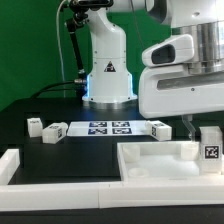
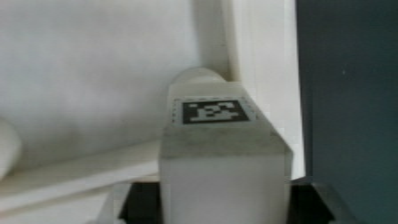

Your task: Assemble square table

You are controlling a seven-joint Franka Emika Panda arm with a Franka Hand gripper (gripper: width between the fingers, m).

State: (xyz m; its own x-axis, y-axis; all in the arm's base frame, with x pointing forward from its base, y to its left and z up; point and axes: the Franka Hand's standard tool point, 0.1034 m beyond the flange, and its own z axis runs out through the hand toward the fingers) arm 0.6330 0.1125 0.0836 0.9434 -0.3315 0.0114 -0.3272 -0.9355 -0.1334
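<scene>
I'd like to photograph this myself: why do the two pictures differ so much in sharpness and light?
Exterior view: even light, fairly sharp, a blue glow at the arm's base, the border wall washed-out white. Wrist view: the leg post fills the lower middle of the frame, soft and low in contrast, its tag blurred.

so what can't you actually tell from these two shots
- Wrist view: the gripper runs off the picture's edge, so whether it grips the leg is unclear.
- Exterior view: the square table is cut off by the picture's right edge.
- Exterior view: the loose legs by the marker board are too small to read their tags.
</scene>
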